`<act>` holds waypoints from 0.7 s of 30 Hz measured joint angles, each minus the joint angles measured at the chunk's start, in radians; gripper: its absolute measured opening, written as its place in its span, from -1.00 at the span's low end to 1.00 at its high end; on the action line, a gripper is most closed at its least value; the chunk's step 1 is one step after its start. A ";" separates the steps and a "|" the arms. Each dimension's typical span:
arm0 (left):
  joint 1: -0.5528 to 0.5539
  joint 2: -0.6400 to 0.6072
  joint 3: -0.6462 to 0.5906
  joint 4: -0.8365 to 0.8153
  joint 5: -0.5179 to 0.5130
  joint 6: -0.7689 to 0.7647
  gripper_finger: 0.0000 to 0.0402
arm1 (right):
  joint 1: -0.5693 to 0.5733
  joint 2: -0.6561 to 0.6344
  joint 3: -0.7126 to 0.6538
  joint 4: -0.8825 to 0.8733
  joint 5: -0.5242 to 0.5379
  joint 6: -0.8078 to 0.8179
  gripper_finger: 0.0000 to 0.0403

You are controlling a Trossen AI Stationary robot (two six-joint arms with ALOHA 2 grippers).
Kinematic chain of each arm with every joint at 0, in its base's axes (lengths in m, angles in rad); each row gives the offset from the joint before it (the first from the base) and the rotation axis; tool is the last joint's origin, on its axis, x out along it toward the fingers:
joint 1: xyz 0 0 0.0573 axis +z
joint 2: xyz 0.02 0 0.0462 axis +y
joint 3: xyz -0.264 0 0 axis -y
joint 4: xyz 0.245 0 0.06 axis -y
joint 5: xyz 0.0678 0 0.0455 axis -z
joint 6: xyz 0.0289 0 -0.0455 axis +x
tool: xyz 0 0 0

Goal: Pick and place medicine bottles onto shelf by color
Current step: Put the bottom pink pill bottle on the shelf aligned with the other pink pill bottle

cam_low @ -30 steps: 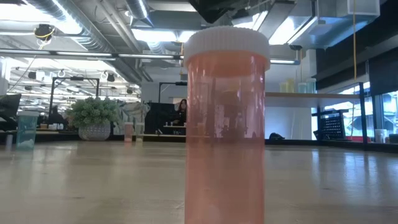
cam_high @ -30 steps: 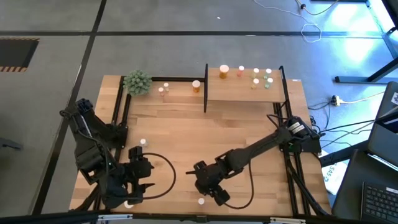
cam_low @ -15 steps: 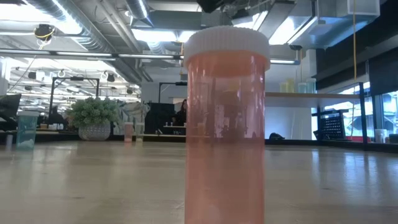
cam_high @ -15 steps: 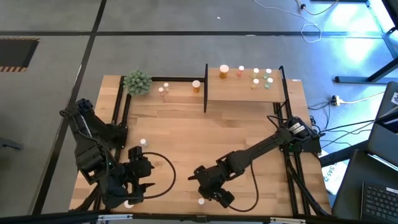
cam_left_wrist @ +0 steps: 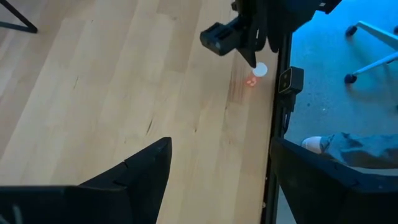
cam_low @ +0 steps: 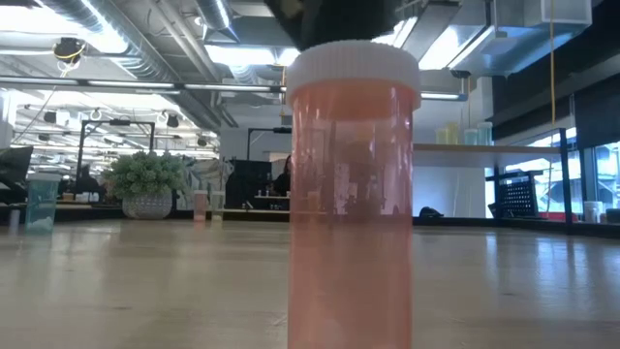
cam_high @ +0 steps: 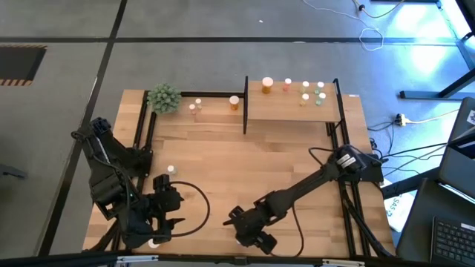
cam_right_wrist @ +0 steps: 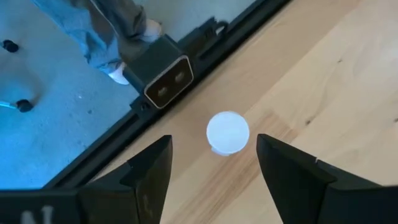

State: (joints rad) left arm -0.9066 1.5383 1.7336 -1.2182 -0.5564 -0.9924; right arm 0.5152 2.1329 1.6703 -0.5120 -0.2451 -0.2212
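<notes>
The table carries the shelf at its far edge. The right gripper, fingers spread, hangs over an upright pink bottle at the near edge; it should descend centred and clamp below the cap. The low view and the left wrist view show its pink body. The left gripper waits spread at the near-left corner.

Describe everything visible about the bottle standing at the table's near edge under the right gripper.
The bottle is a translucent pink-orange plastic cylinder with a ribbed white cap, standing upright on the wooden tabletop close to its front edge. The right gripper hangs directly above it, fingers open on either side of the cap, apparently not touching it. Nothing else touches it; its contents cannot be made out.
</notes>
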 joint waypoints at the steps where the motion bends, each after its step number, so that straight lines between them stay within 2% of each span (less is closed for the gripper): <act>1: 0.000 0.000 0.000 0.000 0.000 0.000 0.34 | 0.000 0.008 0.000 0.005 0.000 0.000 0.17; 21: 0.000 0.000 0.000 0.000 0.000 0.001 0.34 | 0.000 0.083 -0.001 0.102 0.000 0.002 0.17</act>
State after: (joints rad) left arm -0.9065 1.5383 1.7336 -1.2182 -0.5564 -0.9916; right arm 0.5148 2.2159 1.6695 -0.4097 -0.2451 -0.2188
